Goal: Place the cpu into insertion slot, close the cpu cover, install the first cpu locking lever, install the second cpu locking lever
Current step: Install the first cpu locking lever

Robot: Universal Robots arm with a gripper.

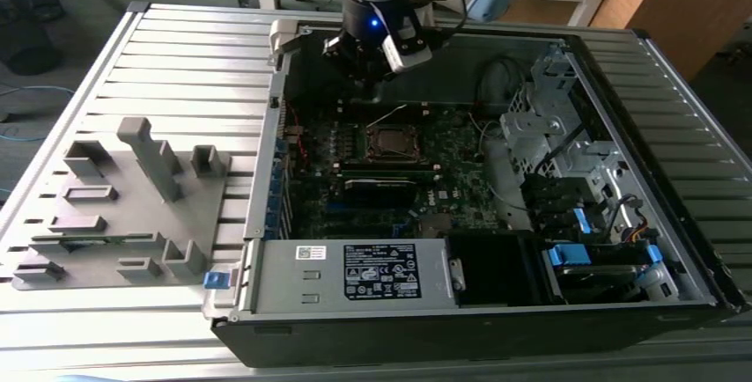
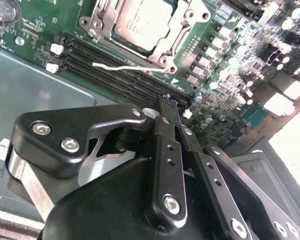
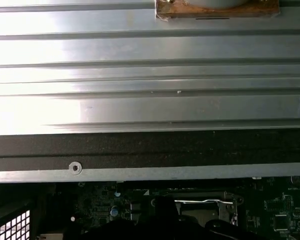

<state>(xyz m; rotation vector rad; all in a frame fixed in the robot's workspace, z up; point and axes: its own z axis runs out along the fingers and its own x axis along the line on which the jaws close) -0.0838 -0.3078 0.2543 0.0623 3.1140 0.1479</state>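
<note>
Black metal fingers of your hand [image 2: 168,106] sit closest in the second wrist view. They are pressed together at the tips with nothing between them, hanging just over the green circuit board [image 2: 225,85], on the memory side of the small square insertion slot [image 1: 368,140].

Between your hand and that slot run the long narrow black memory slots [image 2: 97,56]. A thin silver wire lever [image 2: 122,65] lies loose across them, near the slot's edge and, as far as you can judge, not hooked down.

Past the lever, the flat square cpu with its silver-grey metal top [image 2: 140,22] rests inside the slot. The thin silver cpu cover frame [image 2: 181,31] seems to lie flat around it, though you cannot tell whether it is fully seated.

Farther from the slot, the open black computer case [image 1: 470,329] sits on the ribbed metal counter [image 1: 176,65].

What can go wrong:
- A springy wire like that lever could slip off smooth closed fingertips and snap back onto the board.
- A low or skewed approach might clip the small upright capacitors [image 2: 210,62] beside the slot.
- With the cover unclamped, a knock could lift it and shift the cpu.
</note>
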